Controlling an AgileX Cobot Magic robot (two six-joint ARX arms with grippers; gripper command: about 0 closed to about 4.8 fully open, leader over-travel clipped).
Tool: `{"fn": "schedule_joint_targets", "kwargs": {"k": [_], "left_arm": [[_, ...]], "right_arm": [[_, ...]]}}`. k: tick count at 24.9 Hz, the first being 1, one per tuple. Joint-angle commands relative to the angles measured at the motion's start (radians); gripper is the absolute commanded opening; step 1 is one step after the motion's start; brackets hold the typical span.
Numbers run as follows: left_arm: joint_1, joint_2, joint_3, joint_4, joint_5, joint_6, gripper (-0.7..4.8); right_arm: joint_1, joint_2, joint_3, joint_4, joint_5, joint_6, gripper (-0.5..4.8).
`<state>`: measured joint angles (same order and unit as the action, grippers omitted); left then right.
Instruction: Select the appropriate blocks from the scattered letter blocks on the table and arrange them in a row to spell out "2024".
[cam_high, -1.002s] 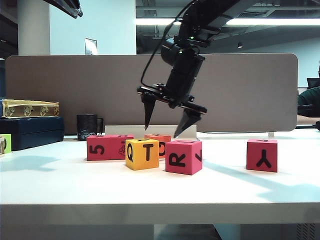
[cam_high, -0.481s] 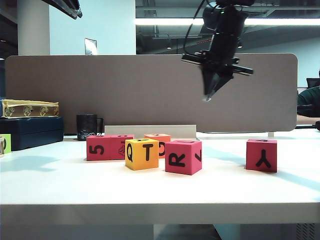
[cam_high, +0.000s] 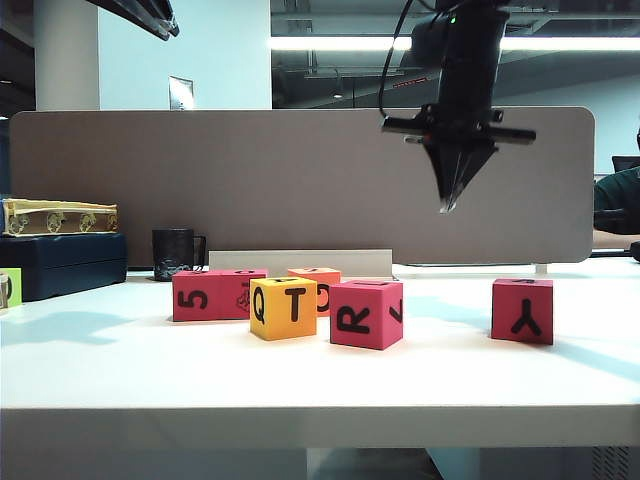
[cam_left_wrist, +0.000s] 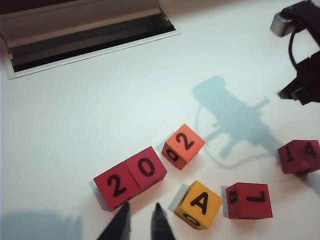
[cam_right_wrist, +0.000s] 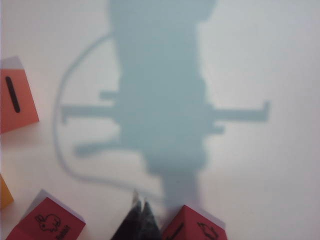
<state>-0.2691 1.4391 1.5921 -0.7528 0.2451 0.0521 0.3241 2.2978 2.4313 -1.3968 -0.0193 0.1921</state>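
From the exterior view I read only side faces: the pinkish-red "5" block (cam_high: 196, 296) touching a second pinkish-red block (cam_high: 244, 293) with a small drawing, the yellow cube (cam_high: 284, 308) marked Q and T in front, the orange block (cam_high: 318, 288) half hidden behind it, the pinkish-red R cube (cam_high: 366, 313) and the lone "Y" block (cam_high: 523, 310) well apart to the right.

The left wrist view supplies the top faces: "2" (cam_left_wrist: 116, 185) and "0" (cam_left_wrist: 146, 168) touching in a row, the orange "2" (cam_left_wrist: 183, 145) just beside them but turned askew, the yellow "A" (cam_left_wrist: 200, 204), and the "4" block (cam_left_wrist: 299, 156) near the frame edge.

The table (cam_high: 150, 370) is plain white.

The right gripper (cam_high: 452, 198) hangs high above the table between the R cube and the "Y" block, tips pressed together, holding nothing. Its wrist view (cam_right_wrist: 140, 212) is blurred; blocks there are cropped at the edges.

The left gripper (cam_left_wrist: 141, 212) is cut off in its own view; its fingertips (cam_left_wrist: 123, 212) stand slightly apart, empty, high above the table. I see it cut off at the top left edge of the exterior view.
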Motion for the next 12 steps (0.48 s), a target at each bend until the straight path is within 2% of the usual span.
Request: {"fn": "schedule_joint_targets", "kwargs": {"k": [1,12], "left_arm": [[0.0,-0.003,0.002,0.002,0.006,0.0,0.52],[0.0,-0.003,0.002,0.015,0.007,-0.008,0.52]], "right_arm": [[-0.004,-0.05,0.003,0.006,0.064,0.003,-0.01],[-0.051,-0.158,0.003,0.006,0.066,0.002,-0.01]]}}
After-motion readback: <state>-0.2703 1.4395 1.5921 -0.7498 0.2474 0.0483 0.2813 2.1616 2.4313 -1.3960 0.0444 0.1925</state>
